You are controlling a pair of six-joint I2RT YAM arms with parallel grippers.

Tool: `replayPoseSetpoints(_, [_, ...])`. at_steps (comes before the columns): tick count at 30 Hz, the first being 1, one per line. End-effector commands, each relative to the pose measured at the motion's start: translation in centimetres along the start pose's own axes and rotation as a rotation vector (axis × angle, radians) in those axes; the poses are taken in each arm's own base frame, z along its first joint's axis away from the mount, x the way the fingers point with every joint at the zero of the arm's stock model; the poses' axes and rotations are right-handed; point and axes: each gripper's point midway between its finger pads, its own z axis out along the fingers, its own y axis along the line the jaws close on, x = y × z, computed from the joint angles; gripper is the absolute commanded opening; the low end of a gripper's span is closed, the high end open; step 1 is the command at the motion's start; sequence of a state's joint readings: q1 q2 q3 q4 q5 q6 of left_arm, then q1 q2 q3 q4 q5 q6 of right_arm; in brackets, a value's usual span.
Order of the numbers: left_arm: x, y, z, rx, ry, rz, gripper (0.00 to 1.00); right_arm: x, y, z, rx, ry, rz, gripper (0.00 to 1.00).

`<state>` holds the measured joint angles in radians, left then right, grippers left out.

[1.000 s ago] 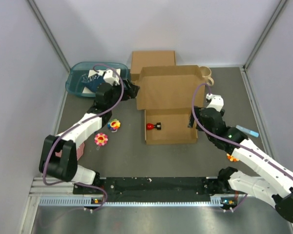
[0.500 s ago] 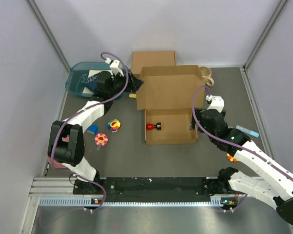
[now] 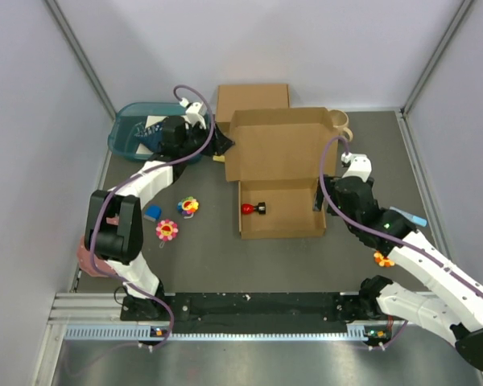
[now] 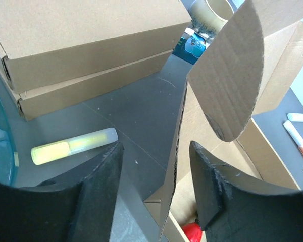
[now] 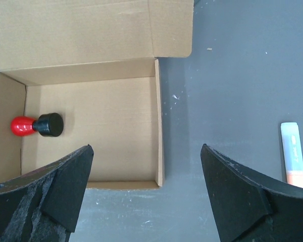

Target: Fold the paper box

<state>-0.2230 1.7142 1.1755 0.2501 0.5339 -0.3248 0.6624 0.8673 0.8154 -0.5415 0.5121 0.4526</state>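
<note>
The paper box lies in the middle of the table as a shallow open tray with its lid standing up behind it. In the left wrist view the lid's left edge rises between the fingers of my left gripper. That gripper is open, with a gap on both sides of the cardboard, and the lid's rounded side flap hangs just above it. My right gripper hovers wide open over the tray's right wall, touching nothing. A red and black toy lies inside the tray.
A thicker closed cardboard box stands behind the lid, with a yellow highlighter in front of it. A teal bin sits at the back left. Two flower toys and a blue block lie left of the tray. Markers lie to its right.
My left gripper has moved slightly down and sideways to the lid's left edge, and its jaws have narrowed around that edge. The right arm has barely moved.
</note>
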Motion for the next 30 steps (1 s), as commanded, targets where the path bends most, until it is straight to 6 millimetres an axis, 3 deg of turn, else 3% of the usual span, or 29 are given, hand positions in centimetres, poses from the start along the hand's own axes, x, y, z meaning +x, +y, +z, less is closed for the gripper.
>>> replayPoseSetpoints(1, [-2.8,-1.4,-0.2,0.065,-0.048,0.062,0.58,-2.2,0.7,-0.7,-0.032,-0.043,0.021,0.89])
replayPoseSetpoints(8, [-3.0,-2.8,0.0,0.149,-0.038,0.065,0.37,-2.7,0.6,-1.0,-0.039,-0.038,0.028,0.89])
replayPoseSetpoints(12, [-2.8,-3.0,-0.3,0.159,-0.021,0.078,0.27,-5.7,0.2,-1.7,-0.067,-0.066,0.088,0.89])
replayPoseSetpoints(17, [-2.4,-2.9,-0.7,0.133,0.0,0.088,0.0,-10.6,-1.1,-2.7,0.008,-0.165,0.112,0.88])
replayPoseSetpoints(23, [-1.5,-2.6,-1.7,0.056,0.044,0.14,0.0,-14.2,-1.8,-1.3,0.068,-0.182,0.04,0.88])
replayPoseSetpoints(24, [-1.5,-2.6,-1.9,0.047,0.049,0.145,0.0,-14.2,-1.2,-0.8,0.028,-0.16,0.027,0.88])
replayPoseSetpoints(27, [-1.0,-2.5,-2.2,0.02,0.077,0.159,0.0,-14.9,-1.8,1.3,0.037,-0.136,0.005,0.85])
replayPoseSetpoints(30, [-0.7,-2.5,-2.4,-0.007,0.094,0.196,0.0,-14.1,-2.5,4.1,0.026,-0.073,-0.009,0.81])
